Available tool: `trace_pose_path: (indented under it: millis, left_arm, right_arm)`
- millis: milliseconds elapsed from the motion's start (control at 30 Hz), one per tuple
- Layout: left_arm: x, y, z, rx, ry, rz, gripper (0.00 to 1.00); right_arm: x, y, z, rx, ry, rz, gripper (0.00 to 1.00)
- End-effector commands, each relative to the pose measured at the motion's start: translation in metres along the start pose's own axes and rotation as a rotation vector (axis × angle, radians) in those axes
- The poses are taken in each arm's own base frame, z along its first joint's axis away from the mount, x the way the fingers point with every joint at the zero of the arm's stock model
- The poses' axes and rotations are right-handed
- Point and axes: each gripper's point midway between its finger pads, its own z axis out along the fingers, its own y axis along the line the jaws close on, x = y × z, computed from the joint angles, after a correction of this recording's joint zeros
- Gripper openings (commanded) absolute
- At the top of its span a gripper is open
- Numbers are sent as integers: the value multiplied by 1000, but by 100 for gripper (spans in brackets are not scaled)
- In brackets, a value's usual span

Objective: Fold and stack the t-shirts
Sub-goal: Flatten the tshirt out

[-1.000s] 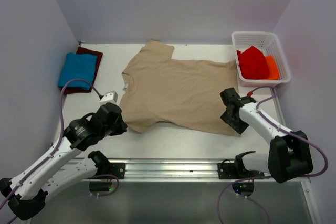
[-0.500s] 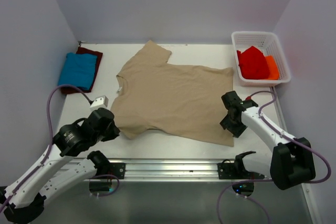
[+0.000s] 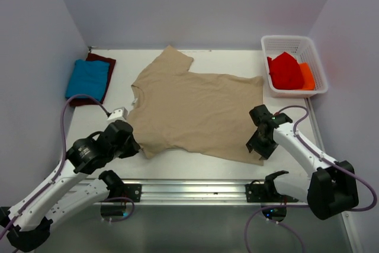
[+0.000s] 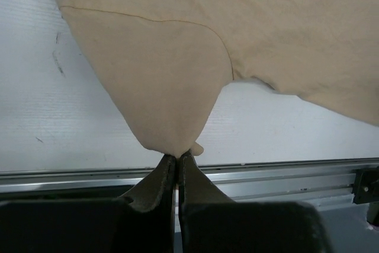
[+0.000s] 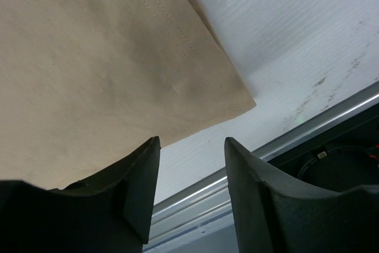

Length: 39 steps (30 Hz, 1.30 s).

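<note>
The tan t-shirt (image 3: 195, 108) lies spread flat mid-table, neck to the left. My left gripper (image 3: 133, 145) is shut on the tip of its near sleeve (image 4: 172, 117), which is drawn to a point between the fingertips (image 4: 176, 157). My right gripper (image 3: 259, 146) hovers open over the shirt's near right hem corner (image 5: 240, 99), with nothing between its fingers (image 5: 145, 164). At the far left, the blue t-shirt (image 3: 87, 78) lies folded on top of the maroon t-shirt (image 3: 102, 59).
A white basket (image 3: 294, 41) at the far right holds a red cloth (image 3: 285, 70) and an orange cloth (image 3: 307, 75). A metal rail (image 3: 195, 189) runs along the table's near edge, just below both grippers. Walls close in left, back and right.
The left gripper dragged the tan shirt leftward by its sleeve, then eased back slightly right. The right gripper moved nearer the front edge, to the hem corner, its jaws narrowing.
</note>
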Motion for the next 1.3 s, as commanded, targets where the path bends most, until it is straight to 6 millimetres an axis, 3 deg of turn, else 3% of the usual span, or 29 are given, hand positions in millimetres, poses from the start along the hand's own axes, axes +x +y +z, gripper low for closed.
trace_pose_path:
  millis: [0, 333, 500, 667, 933, 1267]
  left_arm:
    - [-3, -12, 6, 53, -12, -3, 3]
    - [7, -28, 10, 128, 47, 36, 3]
    - [1, -33, 5, 153, 30, 55, 4]
    - [3, -32, 7, 151, 34, 64, 5]
    - [5, -24, 3, 140, 24, 36, 5]
    - [1, -20, -2, 131, 3, 26, 6]
  right_arm:
    - [-7, -11, -14, 54, -34, 19, 53]
    - [-8, -37, -4, 241, -59, 91, 63]
    - [2, -32, 8, 275, 2, 71, 64]
    - [7, -13, 21, 216, 22, 90, 59]
    - [11, -9, 45, 287, 47, 52, 52]
    - [13, -15, 43, 346, 45, -7, 56]
